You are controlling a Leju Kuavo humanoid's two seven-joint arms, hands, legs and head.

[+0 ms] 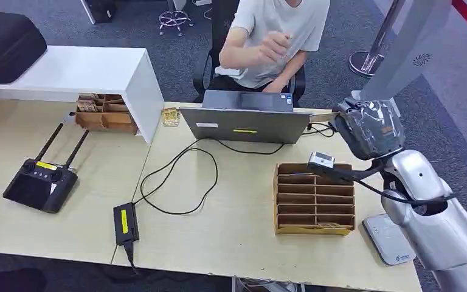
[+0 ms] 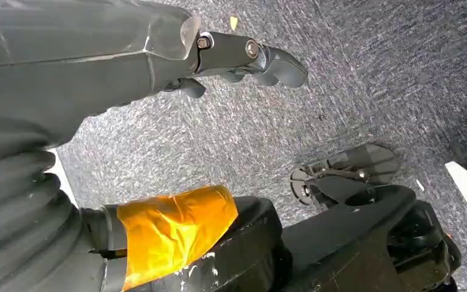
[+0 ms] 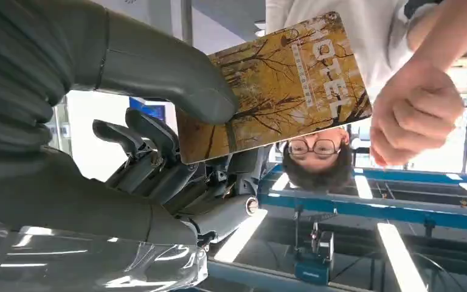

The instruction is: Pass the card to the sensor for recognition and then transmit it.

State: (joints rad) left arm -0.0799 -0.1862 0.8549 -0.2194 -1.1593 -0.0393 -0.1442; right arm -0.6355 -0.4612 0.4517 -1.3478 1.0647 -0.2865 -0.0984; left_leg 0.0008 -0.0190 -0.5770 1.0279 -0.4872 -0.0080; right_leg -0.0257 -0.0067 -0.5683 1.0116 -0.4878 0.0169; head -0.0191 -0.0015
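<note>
The robot's right hand (image 3: 158, 152) pinches a thin rectangular card printed with yellow autumn trees and the word HOTEL (image 3: 273, 85), the thick grey thumb pressed on its face and the darker fingers (image 3: 140, 131) behind it. In the head view this right hand (image 1: 368, 128) is raised above the far right part of the pale wooden table (image 1: 231, 225), just beside the right end of an open grey laptop (image 1: 246, 121), and the card's edge (image 1: 323, 116) shows pointing toward the laptop. A person in a light grey T-shirt (image 1: 276, 36) sits behind the laptop with one closed hand (image 3: 416, 112) lifted near the card, not touching it. Below the robot hand stands a brown cardboard slotted card rack (image 1: 314, 201), and the robot's own small white-and-black wrist camera shows over its far rim. A flat white card reader pad (image 1: 389, 239) lies at the table's right edge. A black handheld controller with two antennas (image 1: 39, 182) lies well apart on the left. The left hand (image 2: 243, 58) hangs over grey carpet, its fingers open and holding nothing.
</note>
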